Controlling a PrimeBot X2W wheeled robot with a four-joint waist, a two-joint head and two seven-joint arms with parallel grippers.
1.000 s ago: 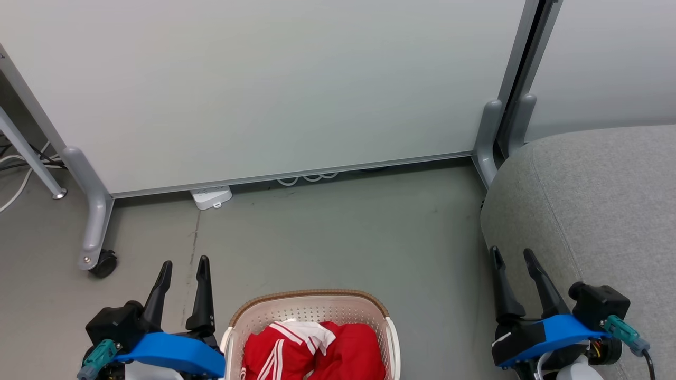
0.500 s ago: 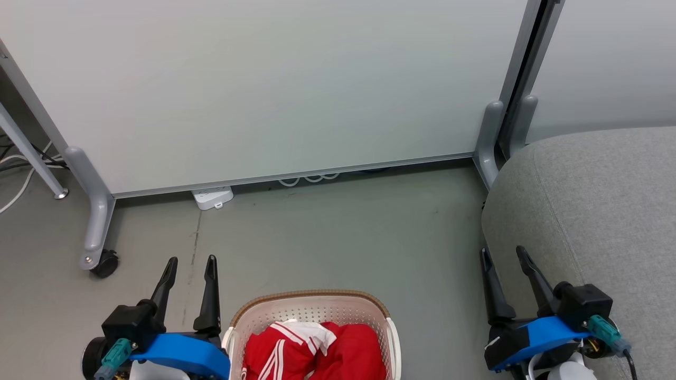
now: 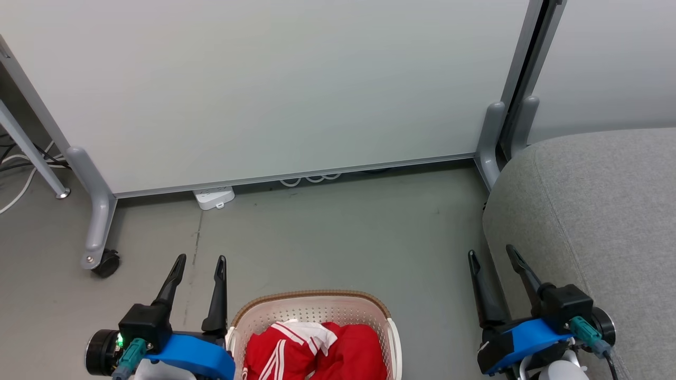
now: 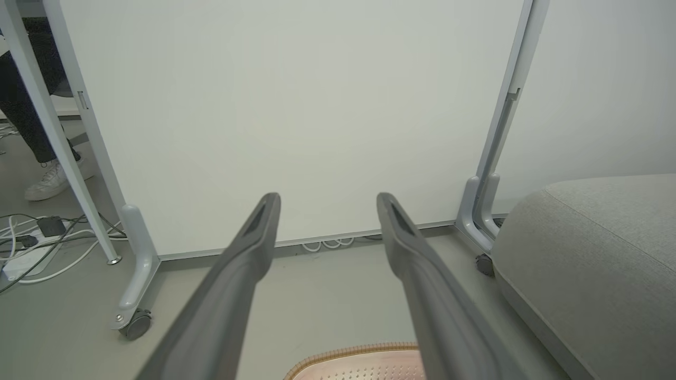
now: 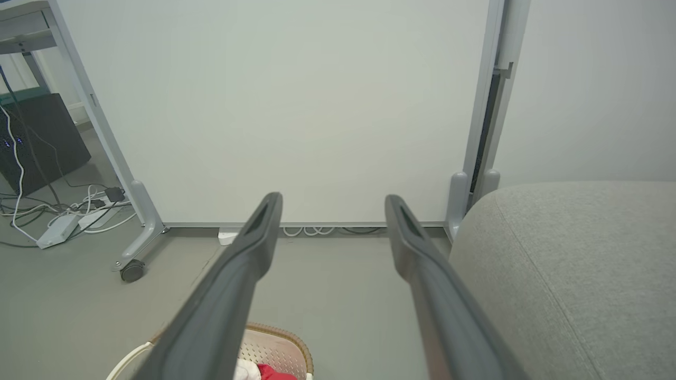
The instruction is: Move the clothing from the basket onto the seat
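The cream basket [image 3: 317, 309] with its brown rim sits on the floor at the bottom centre of the head view, cut off by the frame edge. Inside lies the red clothing [image 3: 317, 351], a white-striped piece on the left and plain red on the right. My left gripper [image 3: 200, 259] stands open just left of the basket, holding nothing. Open as well, my right gripper [image 3: 490, 252] hangs between the basket and the grey seat [image 3: 591, 211], close to the seat's edge. The basket rim [image 4: 359, 351] shows in the left wrist view, and the basket [image 5: 274, 348] and seat [image 5: 570, 274] in the right wrist view.
A white partition panel [image 3: 264, 89] on grey legs with a caster [image 3: 105, 262] stands behind. A white power strip [image 3: 213, 197] lies under it. Cables [image 4: 37, 248] lie on the floor at the left, where a person's shoe [image 4: 50, 182] shows. Grey floor [image 3: 343, 232] stretches ahead of the basket.
Both grippers have shifted inward and slightly forward: the left one rightward toward the basket, the right one leftward off the seat's edge. Basket and clothing are unmoved.
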